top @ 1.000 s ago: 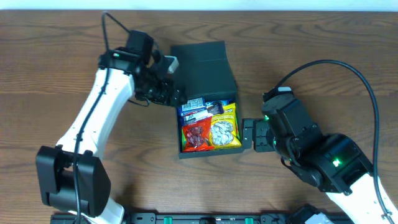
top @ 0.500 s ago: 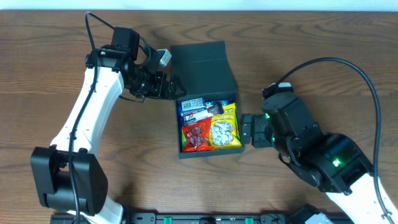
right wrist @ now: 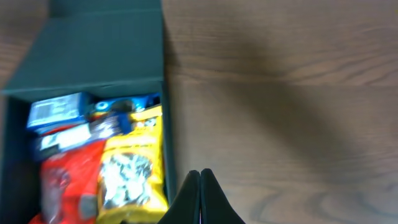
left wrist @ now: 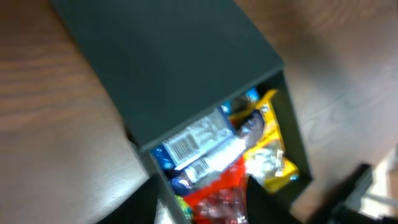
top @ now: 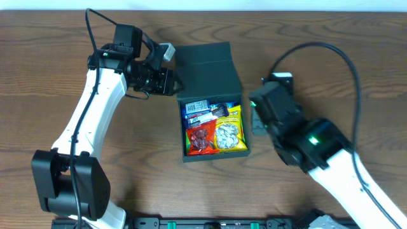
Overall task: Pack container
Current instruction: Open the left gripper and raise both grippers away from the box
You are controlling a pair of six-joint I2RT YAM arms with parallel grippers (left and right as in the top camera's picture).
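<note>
right fingers (right wrist: 194, 198) shut, closer to container (top: 203, 63), left fingers (left wrist: 142, 205) drawn back

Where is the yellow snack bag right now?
Seen from overhead, the yellow bag lies inside the dark green box at mid-table, against its right wall, beside the red packet.

overhead straight down, both wrist views close over container (left wrist: 186, 74)

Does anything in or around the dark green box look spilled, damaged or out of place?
Nothing stands out. The dark teal-green rectangular box stands whole on the wooden table, its flap lid folded back. The red snack packet, the yellow snack packet and the blue snack packet all lie inside its walls; none is spilled.
</note>
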